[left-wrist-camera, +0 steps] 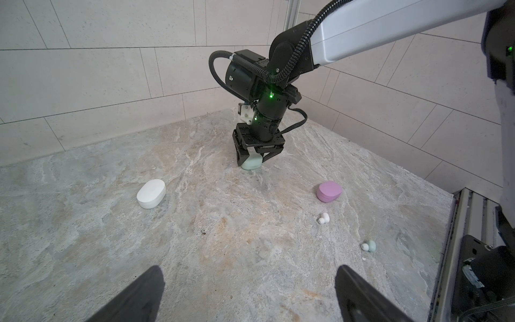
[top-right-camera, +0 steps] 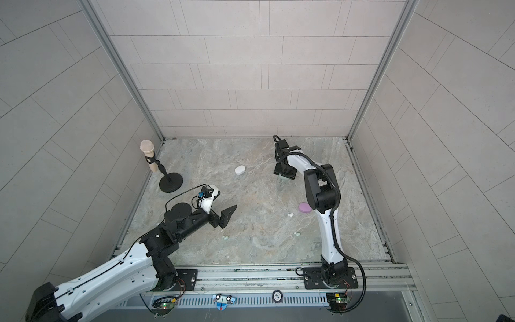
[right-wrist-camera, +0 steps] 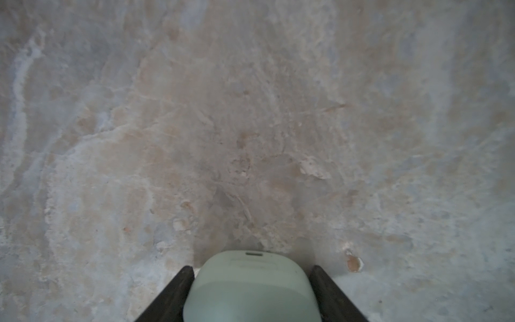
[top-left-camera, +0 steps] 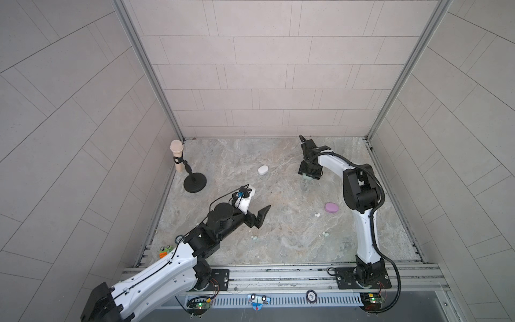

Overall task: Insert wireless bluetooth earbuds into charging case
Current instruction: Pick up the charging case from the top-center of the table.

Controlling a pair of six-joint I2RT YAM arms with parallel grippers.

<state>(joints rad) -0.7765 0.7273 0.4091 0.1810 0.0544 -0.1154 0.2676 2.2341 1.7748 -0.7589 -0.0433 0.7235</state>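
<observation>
Reaches across with the right arm, wrist pointing straight down. Squeezes the green case [right-wrist-camera: 250, 287] in the right pincer [left-wrist-camera: 251, 164], with the case standing on the table [top-left-camera: 278, 245]. Holds the left arm low and bent, left pincer [left-wrist-camera: 249, 269] spread wide open. Shows three cases, all shut, insides hidden: green, white case [top-left-camera: 263, 169], purple case [top-left-camera: 331, 208]. Shows three earbuds loose on the table: a white earbud [left-wrist-camera: 323, 218] near the purple case, a green earbud [left-wrist-camera: 370, 246] close by, another green earbud [top-left-camera: 254, 237] near the left pincer.
</observation>
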